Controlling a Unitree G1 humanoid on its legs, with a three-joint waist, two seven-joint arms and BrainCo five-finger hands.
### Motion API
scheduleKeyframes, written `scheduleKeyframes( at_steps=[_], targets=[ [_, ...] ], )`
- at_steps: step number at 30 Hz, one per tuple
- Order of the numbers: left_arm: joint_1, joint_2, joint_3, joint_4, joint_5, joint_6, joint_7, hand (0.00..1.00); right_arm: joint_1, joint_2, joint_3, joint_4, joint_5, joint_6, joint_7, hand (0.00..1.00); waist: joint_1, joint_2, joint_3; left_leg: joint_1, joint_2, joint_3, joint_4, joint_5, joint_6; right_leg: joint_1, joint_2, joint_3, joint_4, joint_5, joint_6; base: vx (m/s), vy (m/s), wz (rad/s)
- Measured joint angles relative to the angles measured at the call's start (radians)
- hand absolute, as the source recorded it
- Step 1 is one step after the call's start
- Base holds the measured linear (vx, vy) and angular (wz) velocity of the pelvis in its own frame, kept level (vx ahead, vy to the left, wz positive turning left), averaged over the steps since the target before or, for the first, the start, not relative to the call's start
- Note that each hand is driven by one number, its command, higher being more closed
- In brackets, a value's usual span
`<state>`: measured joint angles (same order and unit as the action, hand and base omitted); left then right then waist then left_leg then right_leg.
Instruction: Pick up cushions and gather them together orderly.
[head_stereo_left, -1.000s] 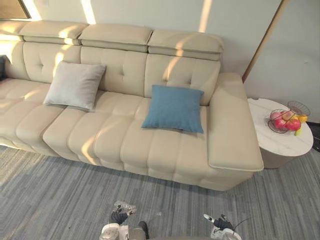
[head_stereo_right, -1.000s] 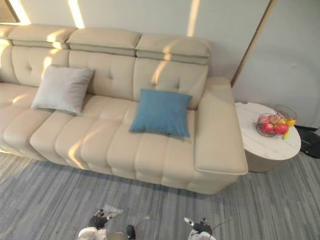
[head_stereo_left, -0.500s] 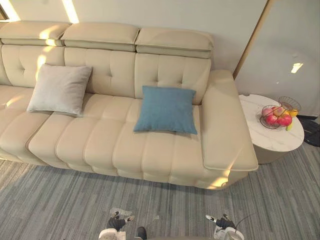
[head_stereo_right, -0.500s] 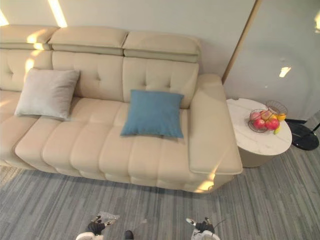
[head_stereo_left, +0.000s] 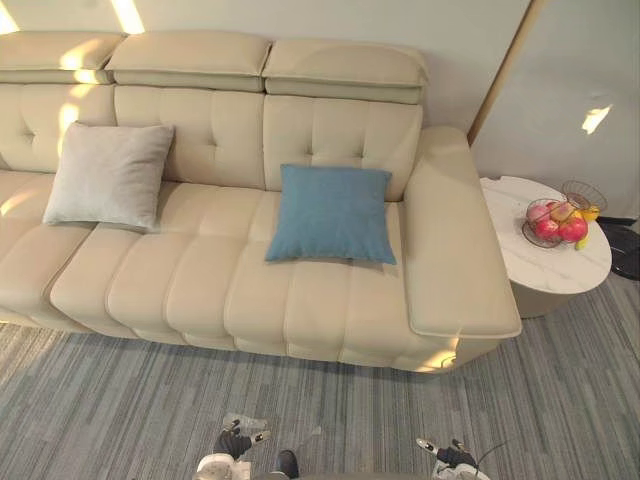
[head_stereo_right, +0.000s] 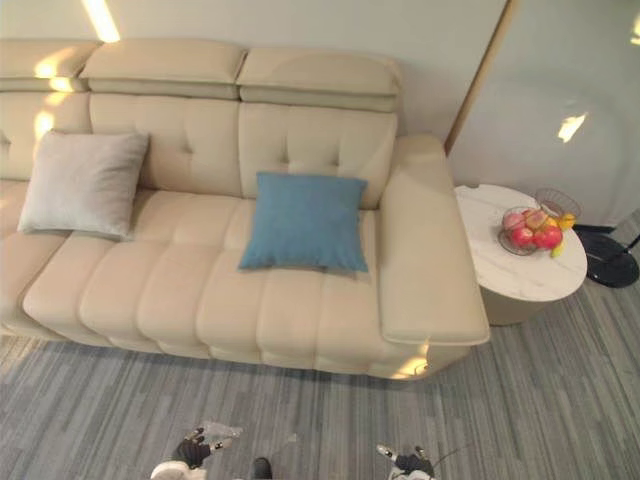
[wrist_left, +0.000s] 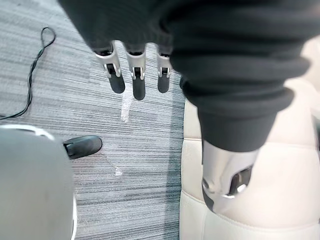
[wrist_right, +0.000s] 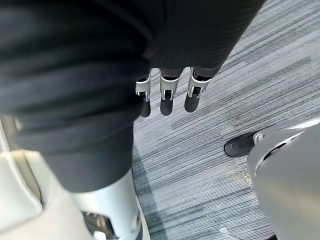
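A blue cushion (head_stereo_left: 331, 213) leans against the backrest on the right seat of a cream sofa (head_stereo_left: 300, 300). A light grey cushion (head_stereo_left: 108, 175) leans against the backrest further left. Both hands hang low over the carpet in front of the sofa, far from the cushions. My left hand (head_stereo_left: 232, 443) is open, its fingers (wrist_left: 135, 75) straight and holding nothing. My right hand (head_stereo_left: 447, 459) is open too, with its fingers (wrist_right: 167, 92) straight over the floor.
The sofa's wide right armrest (head_stereo_left: 455, 250) borders a round white side table (head_stereo_left: 570, 275) carrying a wire fruit basket (head_stereo_left: 556, 222). A black round base (head_stereo_right: 610, 265) stands on the grey carpet (head_stereo_left: 120, 400) at the far right.
The whole picture has shifted, so the camera has moved; the sofa now sits further left in view. The cushions lie where they were and both hands still hang open.
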<state>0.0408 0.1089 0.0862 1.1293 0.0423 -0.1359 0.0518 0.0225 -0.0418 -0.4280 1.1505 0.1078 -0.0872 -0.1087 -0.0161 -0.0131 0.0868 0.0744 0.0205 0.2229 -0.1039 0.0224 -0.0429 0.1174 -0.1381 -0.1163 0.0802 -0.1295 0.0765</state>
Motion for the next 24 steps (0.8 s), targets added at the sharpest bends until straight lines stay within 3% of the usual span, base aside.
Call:
scheduleKeyframes(
  at_steps=[10, 12, 13, 15, 17, 20, 21, 23, 24],
  targets=[
    [-0.010, 0.000, -0.043, 0.001, 0.035, 0.016, -0.017, 0.00, 0.012, -0.004, -0.033, -0.042, 0.001, 0.003, -0.004, 0.00, -0.026, 0.027, 0.007, 0.031, 0.030, 0.150, 0.034, -0.015, -0.023, -0.057, 0.022, 0.145, 0.012, -0.020, 0.006, -0.09, -0.048, -0.51],
    [-0.010, 0.000, -0.039, 0.000, 0.035, 0.014, -0.017, 0.00, 0.006, -0.014, -0.031, -0.041, -0.001, 0.004, -0.009, 0.00, -0.024, 0.017, 0.007, -0.035, 0.038, 0.084, 0.152, -0.053, -0.015, -0.105, 0.024, 0.217, 0.028, -0.014, 0.007, -0.11, -0.054, -0.90],
    [-0.009, -0.006, -0.030, 0.000, 0.033, 0.014, -0.017, 0.00, -0.001, -0.023, -0.029, -0.040, -0.001, 0.004, -0.011, 0.00, -0.024, 0.027, 0.004, -0.068, 0.042, -0.012, 0.204, -0.079, -0.006, -0.130, 0.029, 0.258, 0.024, 0.003, 0.012, -0.06, -0.085, -0.98],
    [-0.005, -0.012, -0.026, 0.001, 0.027, 0.013, -0.016, 0.00, -0.012, -0.061, -0.001, -0.040, -0.029, 0.006, -0.016, 0.00, -0.007, 0.063, 0.005, -0.071, 0.062, -0.059, 0.235, -0.159, -0.044, -0.173, 0.064, 0.369, 0.000, 0.032, 0.025, -0.07, 0.004, -1.56],
    [-0.007, -0.002, -0.025, 0.000, 0.024, 0.013, -0.016, 0.00, -0.013, -0.062, 0.003, -0.043, -0.030, 0.006, -0.018, 0.00, -0.006, 0.054, 0.005, -0.072, 0.062, -0.007, 0.247, -0.178, -0.038, -0.192, 0.064, 0.417, -0.011, 0.058, 0.028, -0.06, 0.066, -1.30],
    [-0.008, 0.018, -0.012, -0.003, 0.024, 0.013, -0.016, 0.00, -0.033, -0.030, 0.058, -0.044, -0.031, 0.009, -0.019, 0.00, 0.000, 0.017, 0.007, -0.069, 0.074, 0.155, 0.251, -0.211, -0.038, -0.263, 0.071, 0.511, -0.036, 0.122, 0.013, -0.06, 0.057, -1.56],
    [-0.008, 0.015, 0.006, -0.007, 0.024, 0.014, -0.015, 0.00, -0.043, -0.012, 0.085, -0.045, -0.032, 0.011, -0.020, 0.00, 0.002, 0.016, 0.010, -0.066, 0.097, 0.249, 0.255, -0.208, -0.037, -0.301, 0.082, 0.418, -0.032, 0.183, 0.000, -0.02, 0.021, -1.63],
    [-0.011, 0.015, 0.014, -0.010, 0.024, 0.014, -0.015, 0.00, -0.054, -0.004, 0.090, -0.050, -0.031, 0.014, -0.020, 0.00, 0.005, 0.017, 0.011, -0.057, 0.118, 0.314, 0.267, -0.211, -0.039, -0.320, 0.088, 0.280, -0.032, 0.209, -0.032, 0.04, -0.025, -1.36],
    [-0.012, 0.012, 0.014, -0.013, 0.024, 0.015, -0.016, 0.00, -0.056, 0.001, 0.093, -0.072, -0.031, 0.016, -0.020, 0.00, 0.006, 0.023, 0.013, -0.044, 0.132, 0.374, 0.265, -0.211, -0.039, -0.337, 0.084, 0.112, -0.018, 0.210, -0.065, 0.07, -0.043, -1.46]
  ],
)
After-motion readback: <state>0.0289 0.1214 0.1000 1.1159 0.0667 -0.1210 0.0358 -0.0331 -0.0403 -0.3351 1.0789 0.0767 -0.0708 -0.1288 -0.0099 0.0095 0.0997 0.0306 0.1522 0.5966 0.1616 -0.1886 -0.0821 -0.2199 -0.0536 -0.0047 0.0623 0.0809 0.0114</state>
